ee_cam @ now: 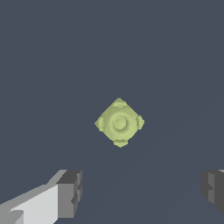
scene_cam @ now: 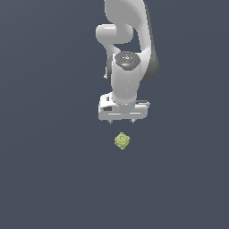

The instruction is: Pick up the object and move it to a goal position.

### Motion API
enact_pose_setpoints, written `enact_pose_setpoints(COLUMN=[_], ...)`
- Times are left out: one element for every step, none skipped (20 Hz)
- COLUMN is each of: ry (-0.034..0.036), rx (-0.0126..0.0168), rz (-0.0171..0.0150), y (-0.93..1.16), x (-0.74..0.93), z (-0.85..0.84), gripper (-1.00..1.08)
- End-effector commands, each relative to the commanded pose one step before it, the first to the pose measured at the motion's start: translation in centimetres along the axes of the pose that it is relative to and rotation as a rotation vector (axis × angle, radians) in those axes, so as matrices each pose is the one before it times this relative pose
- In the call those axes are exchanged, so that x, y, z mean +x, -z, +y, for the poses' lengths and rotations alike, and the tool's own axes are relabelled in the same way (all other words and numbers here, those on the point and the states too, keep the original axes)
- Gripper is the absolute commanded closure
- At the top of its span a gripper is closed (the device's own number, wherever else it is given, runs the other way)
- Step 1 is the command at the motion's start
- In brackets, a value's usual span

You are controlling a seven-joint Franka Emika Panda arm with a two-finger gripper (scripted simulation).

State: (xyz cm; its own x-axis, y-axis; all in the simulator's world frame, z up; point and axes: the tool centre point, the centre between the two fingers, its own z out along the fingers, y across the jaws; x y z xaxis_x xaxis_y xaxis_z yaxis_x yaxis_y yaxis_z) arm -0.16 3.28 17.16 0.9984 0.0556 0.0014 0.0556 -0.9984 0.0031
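— Where's the object (scene_cam: 122,141) sitting right now?

— Out on the plain dark grey surface (scene_cam: 49,179), on its own. It's a small yellow-green lump, roundish, with knobbly bumps sticking out round its edge and a ring mark on its face.

— And the arm?

— The white arm (scene_cam: 129,49) comes down from the top of the exterior view, wrist pointing down. Its gripper (scene_cam: 123,121) hangs just above the lump there, not touching it.

— Are the jaws on anything?

— No, they're spread wide apart with nothing between them. In the wrist view the two dark fingertips (ee_cam: 70,192) stand at either edge, and the lump (ee_cam: 119,123) lies clear of both, out ahead of them. It's narrower than the gap.

— Is it tilted?

— Can't tell; its ring faces the wrist camera squarely.
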Motion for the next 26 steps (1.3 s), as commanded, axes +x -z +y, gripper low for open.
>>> enact_pose_setpoints(ry=[0.0,-0.00063,-0.00177,-0.00292,-0.00404,-0.00507,-0.00538,-0.00413,-0.00285,-0.0016,-0.00042,0.00064,0.00014,-0.00169,-0.00345,-0.00483,-0.00617,-0.00743,-0.00872,-0.01003,-0.01128,-0.01255,-0.01388,-0.01524,-0.0165,-0.0178], rx=[0.0,0.0,0.00005,0.00008,0.0001,0.00013,0.00014,0.00011,0.00007,0.00004,0.00001,-0.00002,0.0,0.00006,0.00012,0.00017,0.00021,0.00025,0.0003,0.00034,0.00039,0.00043,0.00046,0.00049,0.00052,0.00056], rz=[0.0,-0.00102,-0.0028,-0.00464,-0.00647,-0.00823,-0.00893,-0.00712,-0.00521,-0.00328,-0.00131,0.00074,0.00154,0.00069,0.00006,-0.00001,0.00012,0.00031,0.00047,0.0006,0.00071,0.00077,0.0008,0.00083,0.00088,0.00097], y=[0.0,-0.03,-0.075,-0.126,-0.177,-0.223,-0.24,-0.189,-0.137,-0.084,-0.03,0.025,0.026,0.0,-0.033,-0.049,-0.06,-0.069,-0.078,-0.089,-0.1,-0.111,-0.124,-0.138,-0.15,-0.162], x=[0.0,-0.02,-0.063,-0.102,-0.141,-0.179,-0.194,-0.155,-0.113,-0.072,-0.031,0.011,0.046,0.022,0.019,0.024,0.034,0.045,0.055,0.064,0.073,0.08,0.086,0.092,0.098,0.104], z=[0.001,0.021,0.057,0.095,0.133,0.169,0.185,0.147,0.109,0.069,0.028,-0.02,-0.029,-0.017,-0.004,-0.008,-0.012,-0.019,-0.024,-0.028,-0.035,-0.038,-0.043,-0.047,-0.052,-0.058], gripper=[-0.92,-0.92,-0.92,-0.92,-0.92,-0.92,-0.92,-0.92,-0.92,-0.92,-0.92,-0.92,-0.92,-0.92,-0.92,-0.92,-0.92,-0.92,-0.92,-0.92,-0.92,-0.92,-0.92,-0.92,-0.92,-0.92])
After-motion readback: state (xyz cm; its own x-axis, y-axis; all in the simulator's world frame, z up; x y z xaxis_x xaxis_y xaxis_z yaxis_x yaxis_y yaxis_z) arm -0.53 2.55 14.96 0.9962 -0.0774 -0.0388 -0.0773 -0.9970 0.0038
